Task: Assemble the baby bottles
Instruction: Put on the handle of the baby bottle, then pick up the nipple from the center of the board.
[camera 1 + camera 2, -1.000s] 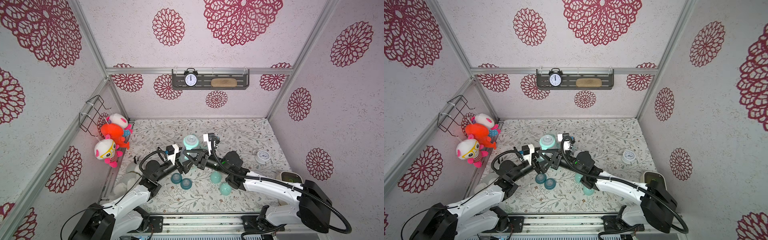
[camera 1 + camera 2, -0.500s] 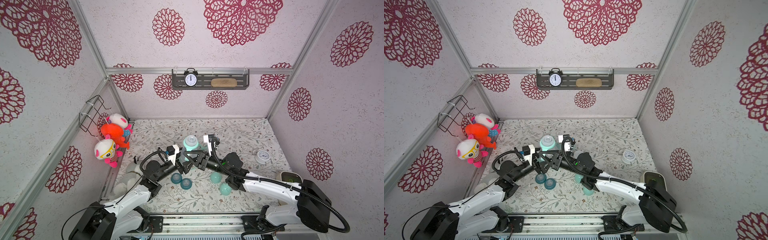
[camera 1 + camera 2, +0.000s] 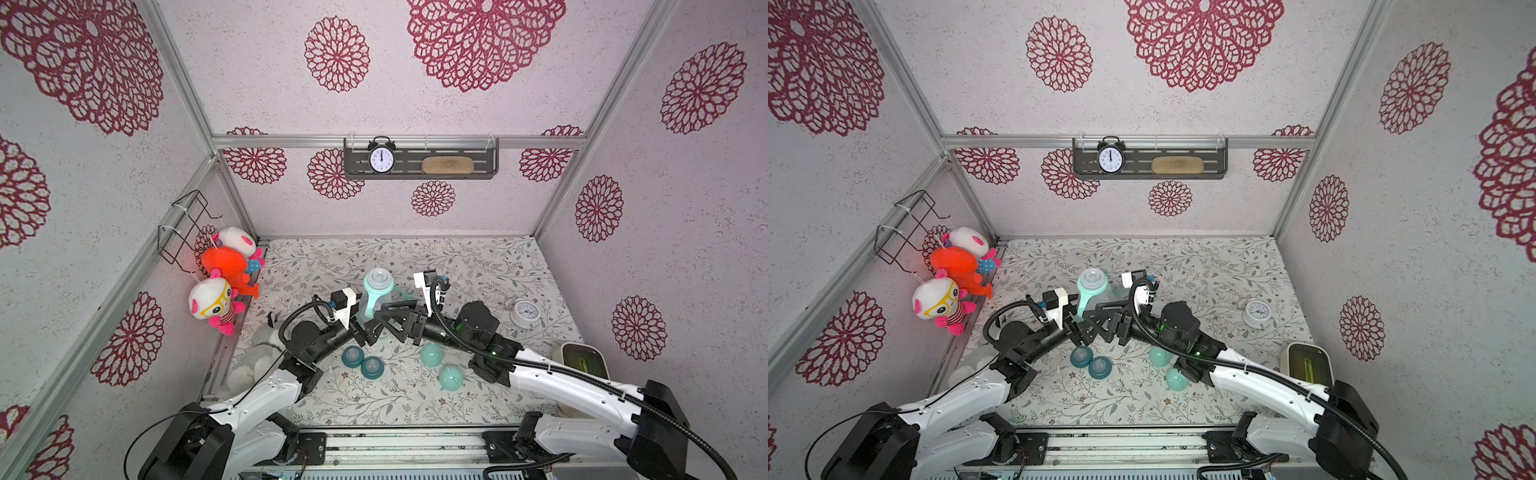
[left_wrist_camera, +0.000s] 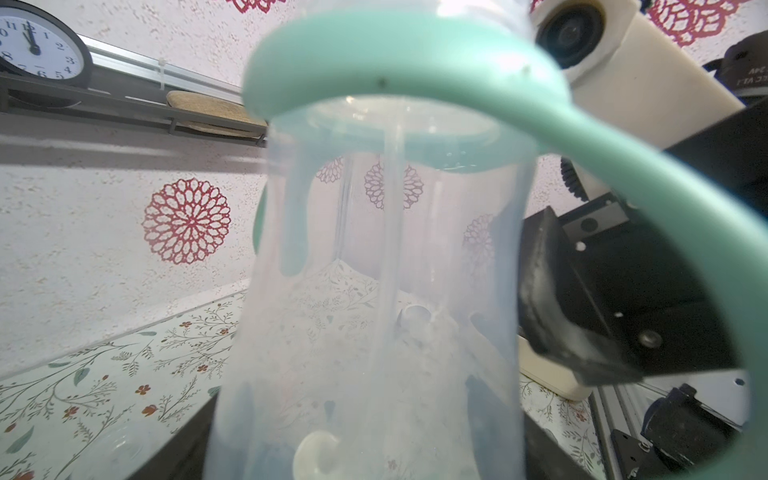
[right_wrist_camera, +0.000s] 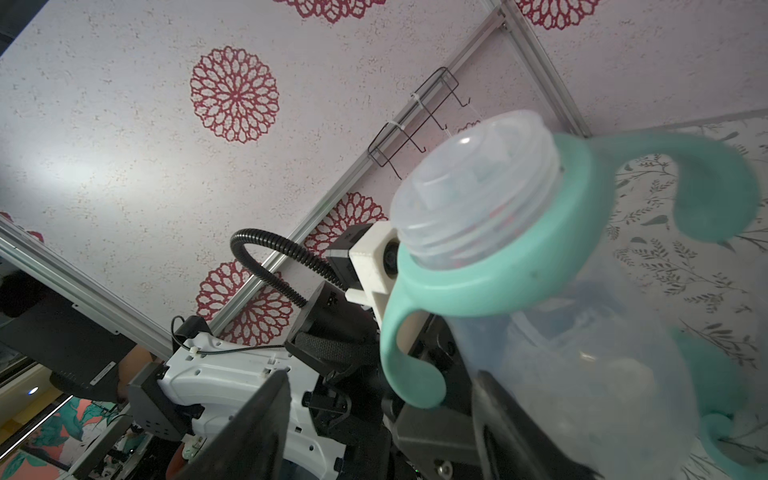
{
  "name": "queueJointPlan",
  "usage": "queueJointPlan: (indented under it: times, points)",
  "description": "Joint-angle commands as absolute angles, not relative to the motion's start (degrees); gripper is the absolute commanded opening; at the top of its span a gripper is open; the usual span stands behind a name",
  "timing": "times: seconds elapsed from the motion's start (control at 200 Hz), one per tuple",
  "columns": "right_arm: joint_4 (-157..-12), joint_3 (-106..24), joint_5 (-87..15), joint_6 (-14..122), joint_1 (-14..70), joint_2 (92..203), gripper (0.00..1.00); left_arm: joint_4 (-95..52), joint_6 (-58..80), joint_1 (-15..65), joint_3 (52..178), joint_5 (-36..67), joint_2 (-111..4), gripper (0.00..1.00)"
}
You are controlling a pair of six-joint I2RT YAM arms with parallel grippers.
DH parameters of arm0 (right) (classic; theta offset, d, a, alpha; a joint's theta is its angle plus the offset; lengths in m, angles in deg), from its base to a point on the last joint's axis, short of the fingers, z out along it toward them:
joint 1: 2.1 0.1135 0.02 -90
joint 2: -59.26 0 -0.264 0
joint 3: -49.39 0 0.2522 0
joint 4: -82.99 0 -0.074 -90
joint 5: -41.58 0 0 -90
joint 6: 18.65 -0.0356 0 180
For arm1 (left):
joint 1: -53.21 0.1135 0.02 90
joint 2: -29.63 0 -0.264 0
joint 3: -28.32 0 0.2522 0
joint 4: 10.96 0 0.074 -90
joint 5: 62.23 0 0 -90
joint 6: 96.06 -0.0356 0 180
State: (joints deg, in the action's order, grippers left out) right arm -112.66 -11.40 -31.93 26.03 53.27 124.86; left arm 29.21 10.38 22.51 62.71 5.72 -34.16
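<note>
A clear baby bottle (image 3: 376, 291) with a mint two-handled ring (image 4: 395, 70) stands upright above the mat, its threaded neck (image 5: 473, 199) uncovered. My left gripper (image 3: 360, 328) is shut on the bottle's lower body (image 4: 374, 270), and its jaws show only dimly through the plastic. My right gripper (image 3: 388, 322) is open beside the bottle, with one mint handle loop (image 5: 409, 374) between its spread fingers (image 5: 257, 424). Two dark teal nipple collars (image 3: 353, 356) (image 3: 371, 368) and two mint dome caps (image 3: 431, 354) (image 3: 451, 378) lie on the mat below the arms.
A small white alarm clock (image 3: 525, 312) stands on the mat at the right, and a white box (image 3: 579, 361) sits by the right wall. Plush toys (image 3: 224, 266) hang on the left wall. A white plush (image 3: 266, 345) lies beside the left arm.
The right gripper's jaws have spread apart next to the bottle. The left gripper and the bottle have hardly moved.
</note>
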Motion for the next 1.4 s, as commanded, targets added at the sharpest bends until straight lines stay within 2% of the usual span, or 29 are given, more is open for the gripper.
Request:
queueJointPlan:
  times: [0.0, 0.285, 0.535, 0.926, 1.201, 1.396]
  points:
    - [-101.60, -12.28, -34.92, 32.66, 52.66, 119.72, 0.73, 31.81, 9.58, 23.27, 61.95, 5.27, -33.79, 0.00]
    - [-79.23, -11.77, -42.26, 41.36, 52.39, 112.67, 0.75, 31.41, 10.61, 25.79, 60.83, 4.39, -33.15, 0.00]
    - [-74.65, -8.39, -45.23, 46.27, 52.48, 115.68, 0.81, 27.17, 11.45, 28.52, 59.05, 4.21, -28.13, 0.00]
    - [-80.49, -9.11, -50.28, 52.80, 57.50, 135.03, 0.84, 15.29, 11.95, 29.20, 56.56, 5.78, -16.41, 0.00]
    - [-83.85, -14.72, -50.21, 56.79, 61.48, 149.07, 0.92, 7.81, 12.13, 29.21, 55.79, 7.11, -8.25, 0.00]
    - [-84.93, -18.77, -50.27, 58.38, 62.56, 155.85, 0.93, 4.88, 12.47, 29.14, 55.80, 6.90, -6.16, 0.00]
